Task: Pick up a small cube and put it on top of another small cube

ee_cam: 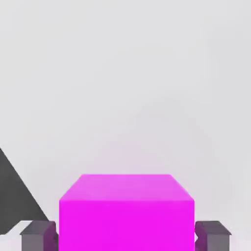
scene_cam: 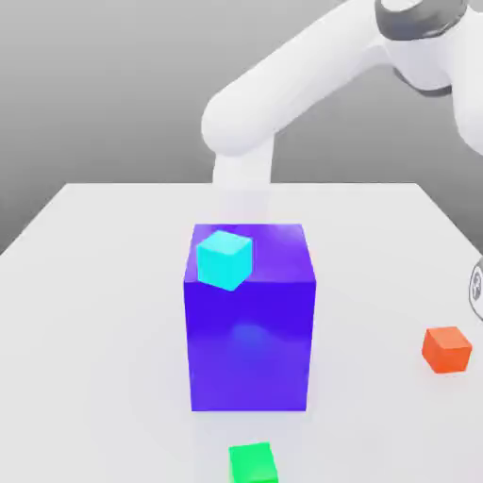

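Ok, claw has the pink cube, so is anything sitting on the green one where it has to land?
Nothing visible does. The claw is shut on the magenta cube. In the exterior view the green cube sits alone with a bare top; the big blue block carrying the cyan cube stands apart behind it.

The exterior view looks down over the table at the blue-violet block; the hand view sits close above the magenta cube.

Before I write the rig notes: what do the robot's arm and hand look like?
The arm is glossy white, built of thick rounded tubular links, with a dark grey ring at one joint. The hand has two blocky grey fingers. No cables or markings are visible.
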`<state>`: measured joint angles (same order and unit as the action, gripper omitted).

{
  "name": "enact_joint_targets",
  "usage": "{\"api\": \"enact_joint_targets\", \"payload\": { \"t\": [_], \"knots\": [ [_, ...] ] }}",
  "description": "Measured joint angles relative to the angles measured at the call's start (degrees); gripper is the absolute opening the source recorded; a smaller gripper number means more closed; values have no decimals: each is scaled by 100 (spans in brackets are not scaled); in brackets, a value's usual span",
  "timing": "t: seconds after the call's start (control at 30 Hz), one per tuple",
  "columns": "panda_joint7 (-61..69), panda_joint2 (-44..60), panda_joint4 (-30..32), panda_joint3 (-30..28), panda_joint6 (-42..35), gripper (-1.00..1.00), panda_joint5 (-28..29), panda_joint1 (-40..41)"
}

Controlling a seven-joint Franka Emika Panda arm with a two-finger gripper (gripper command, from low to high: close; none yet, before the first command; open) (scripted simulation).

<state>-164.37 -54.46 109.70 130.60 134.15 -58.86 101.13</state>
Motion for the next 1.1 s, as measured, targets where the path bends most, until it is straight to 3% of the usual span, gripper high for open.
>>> {"api": "enact_joint_targets", "payload": {
  "t": [0.13,0.3,0.67,1.03,1.07,1.1],
  "knots": [
    [-42,79,32,-51,-35,-100,86,-30],
    [-164,479,259,-717,-460,-100,380,-469],
    [618,1485,2178,-2378,-321,-100,586,121],
    [1161,1113,2210,-1382,173,-100,-196,1034],
    [1200,1083,2198,-1299,208,100,-266,1092],
    [1200,1083,2198,-1299,208,100,-266,1092]
  ]
}}
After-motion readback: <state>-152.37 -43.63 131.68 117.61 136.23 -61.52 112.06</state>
